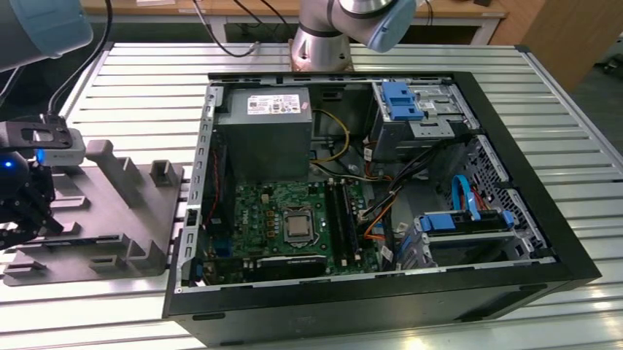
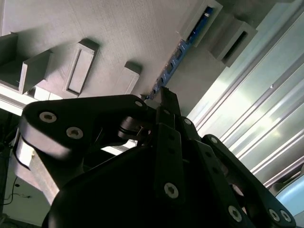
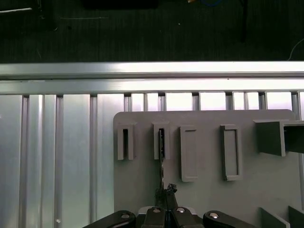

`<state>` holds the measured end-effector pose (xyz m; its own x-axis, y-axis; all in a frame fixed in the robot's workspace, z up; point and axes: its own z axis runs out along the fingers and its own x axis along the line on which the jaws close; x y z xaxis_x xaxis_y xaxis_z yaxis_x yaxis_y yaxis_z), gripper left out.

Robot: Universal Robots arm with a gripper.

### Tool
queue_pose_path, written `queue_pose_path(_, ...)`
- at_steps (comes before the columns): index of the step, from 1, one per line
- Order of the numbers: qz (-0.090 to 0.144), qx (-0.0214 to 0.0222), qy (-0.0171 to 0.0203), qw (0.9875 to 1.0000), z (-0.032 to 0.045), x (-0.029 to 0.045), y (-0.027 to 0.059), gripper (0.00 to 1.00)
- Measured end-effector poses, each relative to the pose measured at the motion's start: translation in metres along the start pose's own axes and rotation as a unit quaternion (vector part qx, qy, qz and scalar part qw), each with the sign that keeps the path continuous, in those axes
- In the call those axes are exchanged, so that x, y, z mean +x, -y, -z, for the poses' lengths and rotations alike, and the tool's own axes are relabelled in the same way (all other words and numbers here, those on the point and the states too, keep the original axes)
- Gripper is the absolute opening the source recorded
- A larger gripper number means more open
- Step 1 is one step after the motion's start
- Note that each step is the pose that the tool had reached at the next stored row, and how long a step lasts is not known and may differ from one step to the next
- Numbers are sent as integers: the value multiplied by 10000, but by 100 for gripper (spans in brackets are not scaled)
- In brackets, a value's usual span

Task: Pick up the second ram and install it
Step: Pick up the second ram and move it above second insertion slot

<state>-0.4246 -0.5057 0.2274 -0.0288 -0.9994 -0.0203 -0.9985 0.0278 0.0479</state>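
- Second ram [image 2: 176,58] stands on its edge in a slot of the grey holder [image 1: 107,213], so it is not yet lifted out.
- In the exterior view the holder lies on the slatted surface [image 1: 146,80], at about 9 o'clock from the open computer case [image 1: 506,288] and close beside it.
- The claw [image 1: 14,227] hangs low over the holder, at the 9 o'clock edge of that view.
- In both wrist views the near end of the second ram runs below the tips of the claw [image 3: 165,191], and the rest of the stick reaches away from it along the slot.
- The claw looks narrow, drawn together on nothing. I judge that it does not grip the stick.
- By my judgement the work is still short of the grasp. The stick is not raised, not carried toward 3 o'clock, and not seated in the black memory slots [image 1: 336,211] of the green motherboard [image 1: 262,200].
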Motion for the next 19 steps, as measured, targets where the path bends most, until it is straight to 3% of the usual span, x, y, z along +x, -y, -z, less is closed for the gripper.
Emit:
queue_pose_path(7, 10, 0, 1, 10000, -61, 3, 3, 10)
queue_pose_path(14, 11, 0, 2, 10000, -64, 7, 2, 10)
queue_pose_path(17, 10, 0, 2, 10000, -65, 11, -1, 17)
queue_pose_path(19, 11, 0, 1, 10000, -65, 14, -4, 29)
